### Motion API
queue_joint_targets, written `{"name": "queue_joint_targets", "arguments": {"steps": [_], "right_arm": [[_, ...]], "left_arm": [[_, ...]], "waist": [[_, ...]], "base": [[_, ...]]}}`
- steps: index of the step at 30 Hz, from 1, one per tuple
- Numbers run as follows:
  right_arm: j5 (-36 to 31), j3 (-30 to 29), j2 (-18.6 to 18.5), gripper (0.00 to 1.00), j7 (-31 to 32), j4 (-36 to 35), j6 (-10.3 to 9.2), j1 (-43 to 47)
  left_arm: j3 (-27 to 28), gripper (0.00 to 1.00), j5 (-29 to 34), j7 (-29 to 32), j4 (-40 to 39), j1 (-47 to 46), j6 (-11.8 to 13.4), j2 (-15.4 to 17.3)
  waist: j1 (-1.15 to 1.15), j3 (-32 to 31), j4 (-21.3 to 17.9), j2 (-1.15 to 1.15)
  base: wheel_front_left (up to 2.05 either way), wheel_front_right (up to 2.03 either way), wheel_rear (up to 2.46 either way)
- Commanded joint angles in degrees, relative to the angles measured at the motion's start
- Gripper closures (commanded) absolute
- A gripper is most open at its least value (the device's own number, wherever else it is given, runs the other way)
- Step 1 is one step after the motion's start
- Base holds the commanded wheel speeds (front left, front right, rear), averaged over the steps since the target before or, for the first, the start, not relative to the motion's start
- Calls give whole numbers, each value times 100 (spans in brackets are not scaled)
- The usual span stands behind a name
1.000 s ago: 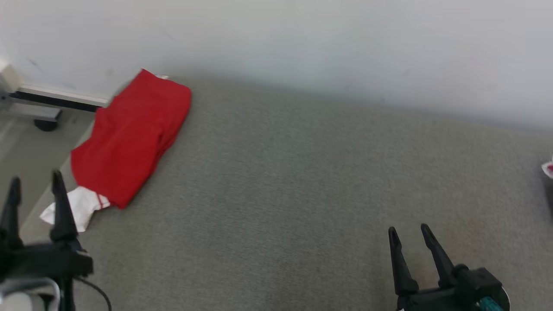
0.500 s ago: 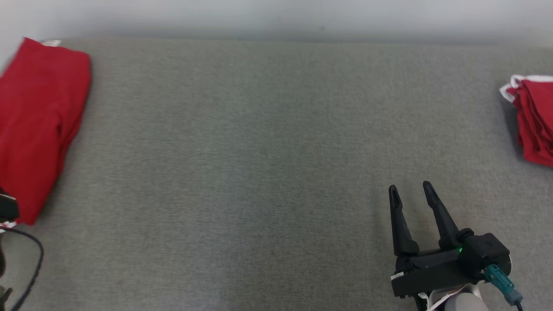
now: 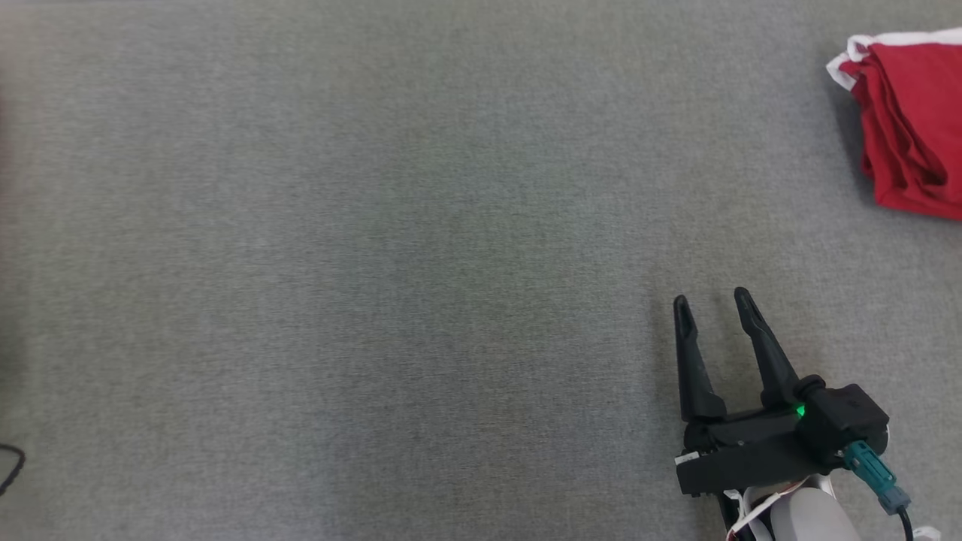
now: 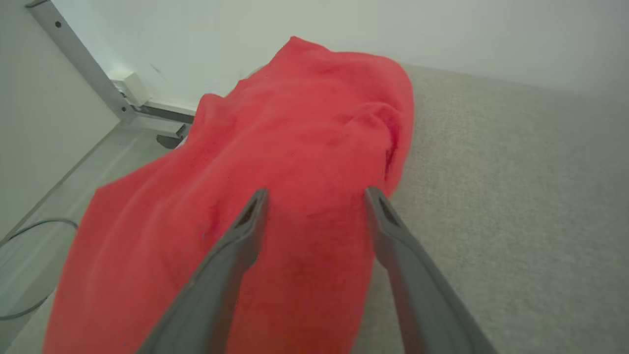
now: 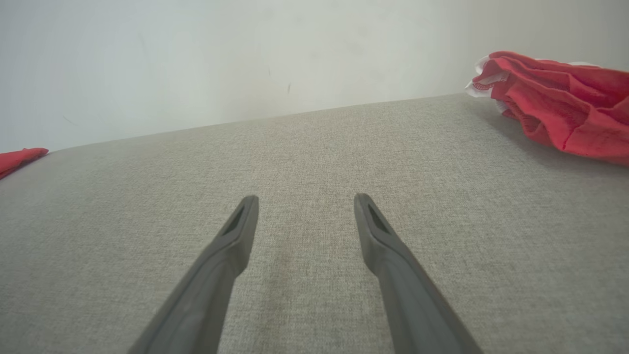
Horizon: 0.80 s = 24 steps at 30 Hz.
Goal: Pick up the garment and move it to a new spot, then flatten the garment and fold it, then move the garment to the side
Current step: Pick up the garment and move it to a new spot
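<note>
A folded red garment (image 3: 909,128) with white trim lies at the far right of the grey cloth surface (image 3: 376,263); it also shows up right as the folded garment (image 5: 555,98) in the right wrist view. My right gripper (image 3: 712,300) stands open over bare cloth, well short of it, nothing between its fingers (image 5: 231,246). A second red garment (image 4: 295,128), crumpled and not folded, lies at the surface's left end by the wall. My left gripper (image 4: 317,194) is open just above its near part, holding nothing.
A white wall (image 5: 196,64) runs along the far edge of the surface. Past the left end are a metal frame leg (image 4: 83,64), the floor and a thin cable (image 4: 29,231). A black cable loop (image 3: 9,467) shows at the head view's left edge.
The head camera has swung right and down: the crumpled garment and left gripper slid out at the left, the folded garment came in at the right. Both grippers stay open.
</note>
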Motion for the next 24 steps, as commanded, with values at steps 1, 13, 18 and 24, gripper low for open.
{"name": "queue_joint_targets", "arguments": {"steps": [1, 13, 18, 24], "right_arm": [[-67, 30, 8, 0, -1, -22, -10, -71], [15, 159, 8, 0, -1, 40, -9, -14], [16, 224, 8, 0, -1, 53, -9, 5], [14, 232, 8, 0, -1, 71, -9, 32]], "left_arm": [[-91, 0, -40, 173, 174, -86, 13, 71], [-418, 0, -101, 2327, 1678, -331, 191, 242], [-461, 0, -135, 2727, 1796, -592, 261, 305], [-510, 100, -71, 2382, 1734, -565, 316, 332]], "waist": [[-1, 127, -138, -1], [-1, 28, -267, -1], [-1, -35, -312, -1], [-1, -96, -336, -1]], "base": [[0, 0, 0], [0, 0, 0], [0, 0, 0], [0, 0, 0]]}}
